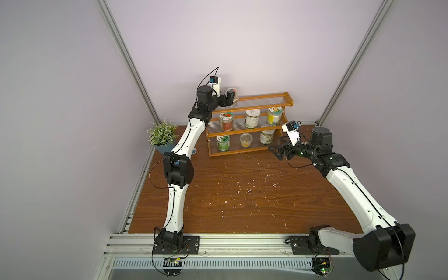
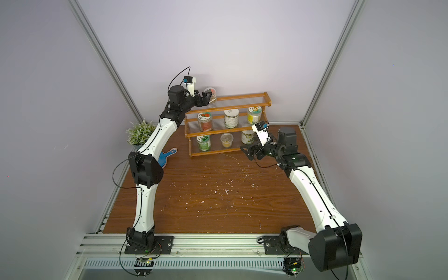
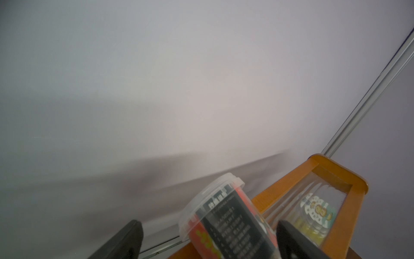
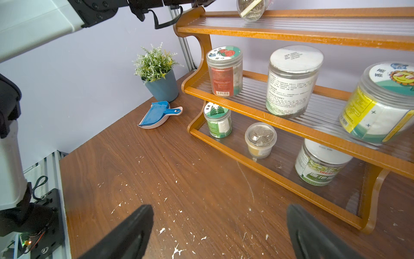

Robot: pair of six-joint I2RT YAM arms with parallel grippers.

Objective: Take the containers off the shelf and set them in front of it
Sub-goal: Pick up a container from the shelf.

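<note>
Standing at the back edge of the wooden worktop in both top views, the shelf is an orange-brown three-tier rack with clear ribbed panels. Six containers sit upright on it, three on the middle tier and three on the bottom tier. The seventh, a clear tilted cup, leans at the left end of the top tier. The left arm reaches high to that end, and the left gripper straddles the cup. The right arm is low and bent. The right gripper is spread wide over the worktop off the shelf's right front corner, holding nothing.

Left wrist view: the tilted cup has a flanged clear lid and a red-and-black label. It leans between widely parted fingers, clear of one. Contact with the other cannot be determined.

Right wrist view: wide black fingers frame bare, scratched worktop. Container lids are printed, white or clear.
</note>
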